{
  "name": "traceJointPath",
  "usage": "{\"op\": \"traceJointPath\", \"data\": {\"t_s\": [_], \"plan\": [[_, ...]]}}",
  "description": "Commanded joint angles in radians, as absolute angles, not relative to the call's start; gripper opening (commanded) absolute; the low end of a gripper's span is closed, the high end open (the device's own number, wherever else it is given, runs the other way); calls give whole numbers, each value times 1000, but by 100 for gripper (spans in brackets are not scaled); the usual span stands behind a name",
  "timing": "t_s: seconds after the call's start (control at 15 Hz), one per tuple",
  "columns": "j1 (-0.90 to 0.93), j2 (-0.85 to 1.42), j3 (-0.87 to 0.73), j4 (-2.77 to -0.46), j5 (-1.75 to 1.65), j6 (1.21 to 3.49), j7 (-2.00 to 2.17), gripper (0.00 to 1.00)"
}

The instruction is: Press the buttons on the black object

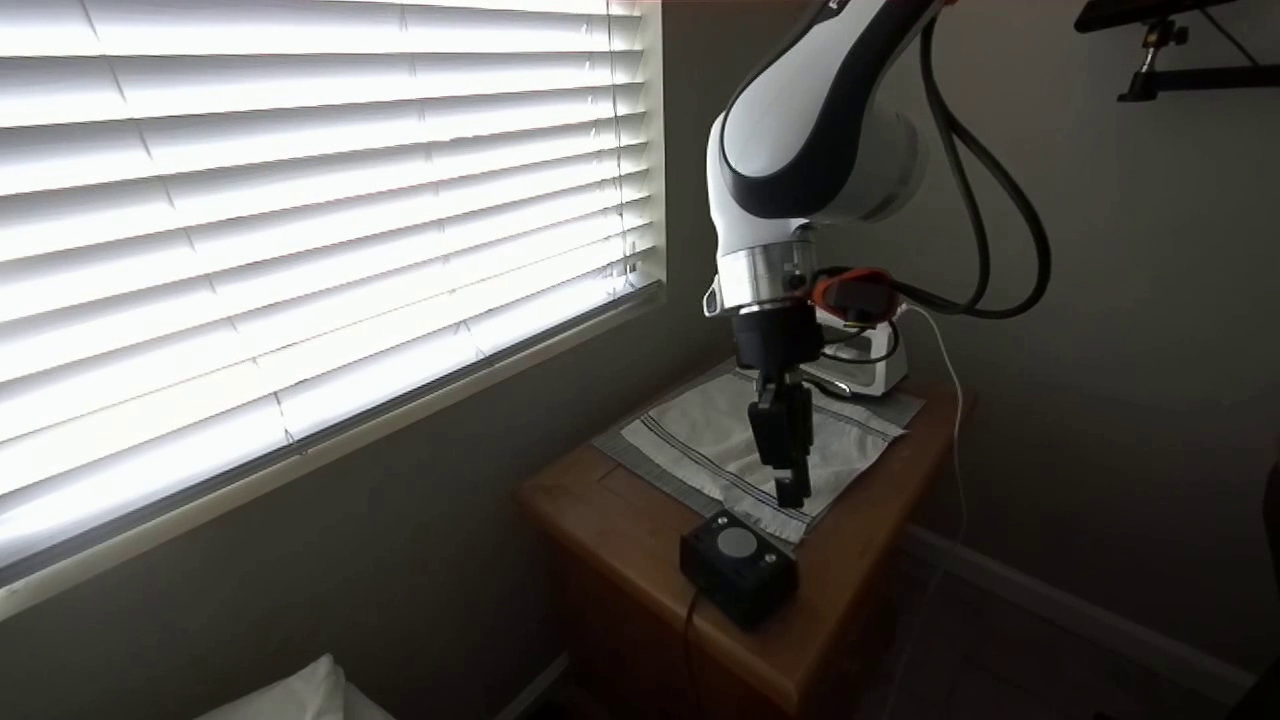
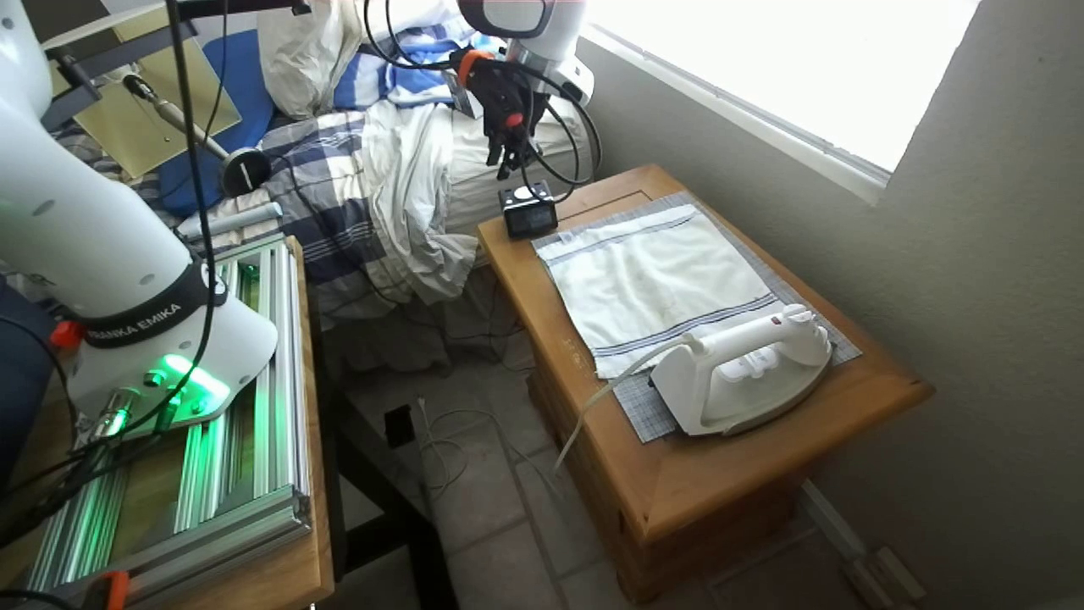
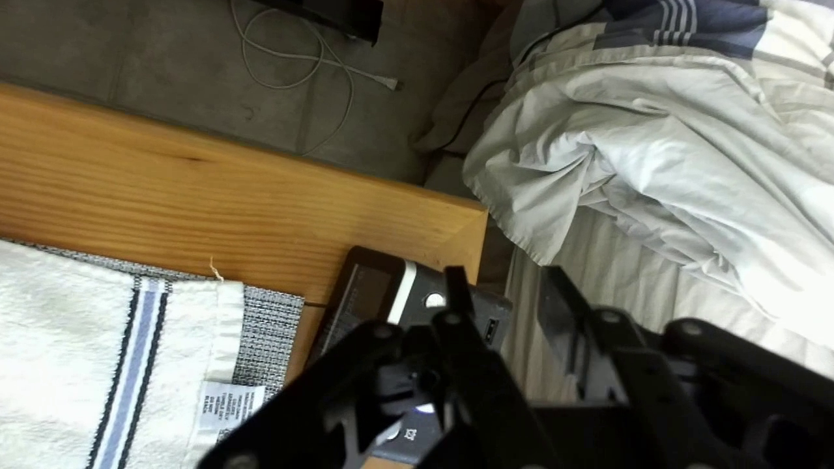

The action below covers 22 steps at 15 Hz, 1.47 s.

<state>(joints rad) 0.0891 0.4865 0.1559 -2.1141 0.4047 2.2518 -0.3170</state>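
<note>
The black object (image 1: pixel 735 580) is a squat black box with a large round light button and smaller buttons on top. It sits at a corner of the wooden table, and a cable runs from it. It also shows in an exterior view (image 2: pixel 531 220) and, partly hidden by my gripper, in the wrist view (image 3: pixel 420 283). My gripper (image 1: pixel 792 492) points down above the table near the black object; it is also seen in an exterior view (image 2: pixel 506 165). In the wrist view my gripper (image 3: pixel 502 272) has its fingers apart with nothing between them. One finger overlaps the box's top; no contact shows.
A white cloth (image 2: pixel 652 275) lies on a grey mat on the wooden table (image 2: pixel 694 483). A white iron (image 2: pixel 758 373) with a cord stands at the table's other end. A bed (image 3: pixel 651 150) with bunched sheets adjoins the table corner. The window wall (image 1: pixel 380 520) runs alongside.
</note>
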Motion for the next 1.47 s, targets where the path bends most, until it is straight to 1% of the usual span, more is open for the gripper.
{"op": "traceJointPath", "data": {"t_s": [0.0, 0.13, 0.67, 1.4], "plan": [[53, 578, 179, -2029, 393, 2249, -329, 3], [44, 616, 181, -1991, 392, 2239, -328, 0], [24, 735, 193, -1878, 387, 2188, -310, 0], [27, 753, 194, -1830, 382, 2064, -281, 0]]}}
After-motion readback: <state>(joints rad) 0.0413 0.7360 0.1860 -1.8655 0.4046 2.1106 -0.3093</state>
